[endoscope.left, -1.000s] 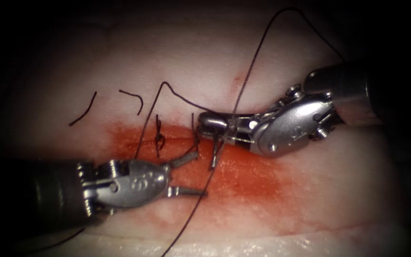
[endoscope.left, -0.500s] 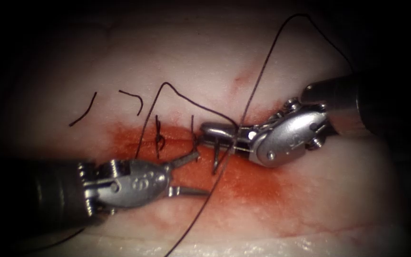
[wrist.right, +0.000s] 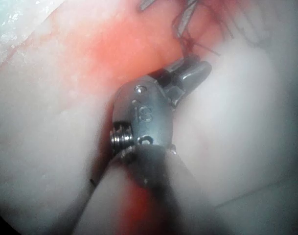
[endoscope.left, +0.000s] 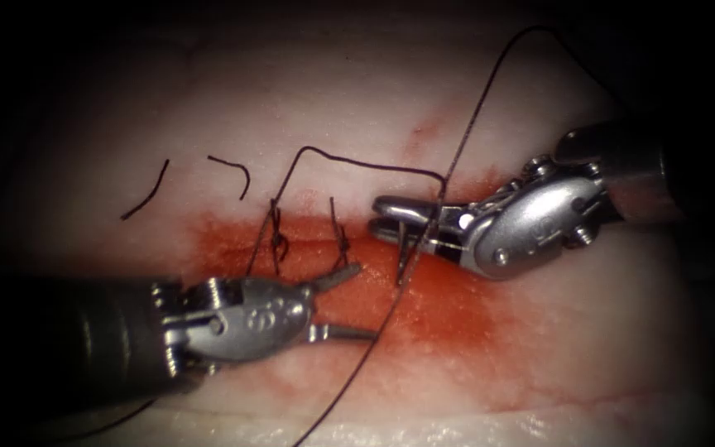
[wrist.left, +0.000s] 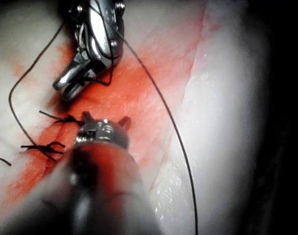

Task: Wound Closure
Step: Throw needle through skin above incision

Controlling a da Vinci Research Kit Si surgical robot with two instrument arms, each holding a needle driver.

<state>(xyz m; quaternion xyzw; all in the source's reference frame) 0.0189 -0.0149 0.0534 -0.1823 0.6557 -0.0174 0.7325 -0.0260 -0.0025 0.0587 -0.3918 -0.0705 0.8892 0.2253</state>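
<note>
The right tool [endoscope.left: 386, 217] comes in from the right and holds the curved needle [endoscope.left: 405, 252] across its closed jaws. The grip sits near the blunt end of the curve, and the thread end of the needle hangs down from the jaws toward the red-stained tissue [endoscope.left: 457, 331]. That end lies at the surface, just right of the two finished stitches. Holding it crosswise like this leaves the whole arc free to swing with the wrist.

The left tool [endoscope.left: 349, 302] lies low on the left, its jaws open and holding nothing. One jaw points up toward the nearer knot [endoscope.left: 343, 242] and the other lies flat over the red fluid. It sits just beside the needle, placed where it could receive or steady something, though that is only a judgement.

The thread [endoscope.left: 465, 141] runs from the needle's end up and away in a high loop. Another length crosses to the left over the pale tissue, then drops past the farther knot [endoscope.left: 278, 246]. A long strand trails down toward the near edge. Two cut ends of thread [endoscope.left: 146, 190] lie loose on the pale tissue to the left, well clear of the work.
</note>
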